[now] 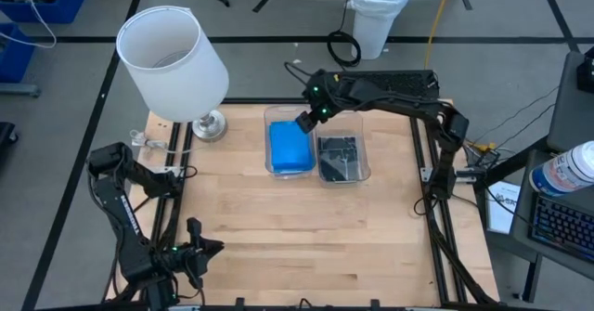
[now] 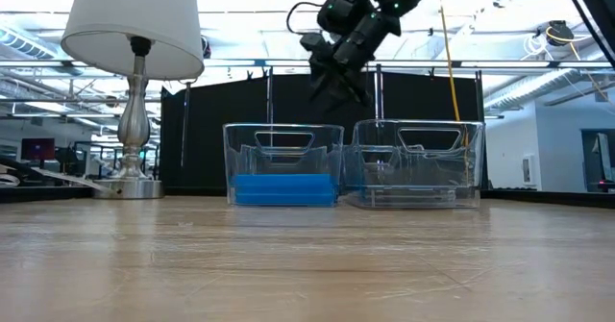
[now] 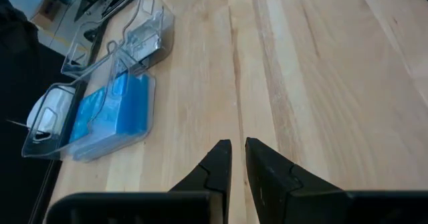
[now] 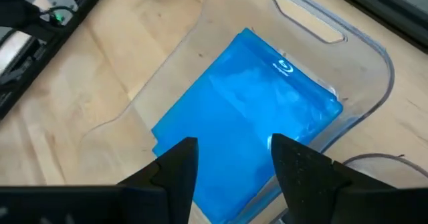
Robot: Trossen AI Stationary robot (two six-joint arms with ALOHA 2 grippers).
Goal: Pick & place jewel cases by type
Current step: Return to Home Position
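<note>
High view gives me the left arm folded by the near left corner of the worktop (image 1: 278, 227). The left gripper (image 1: 200, 252) hangs just over the left edge there. Through its wrist camera I see the two fingers clenched to a thin slit with nothing between them and bare wood under them.

At the far left corner stands a white-shaded lamp (image 1: 173, 51) on a silver base.

Along the middle of the far edge sit two clear bins side by side, their long walls touching. The left bin (image 1: 267, 149) holds the blue jewel cases (image 1: 290, 149), lying flat in a stack that fills most of its floor. In the low view they show as a blue band at the bottom of that bin.

The right gripper (image 1: 304, 123) hovers above the far end of the left bin, close to the wall it shares with its neighbour. The low view puts it well clear of the rims. From the right wrist camera I see its fingers released, spread apart and empty, with the top blue case directly below.

The right bin (image 1: 367, 162) holds the dark jewel cases (image 1: 340, 156), also flat on its floor.
</note>
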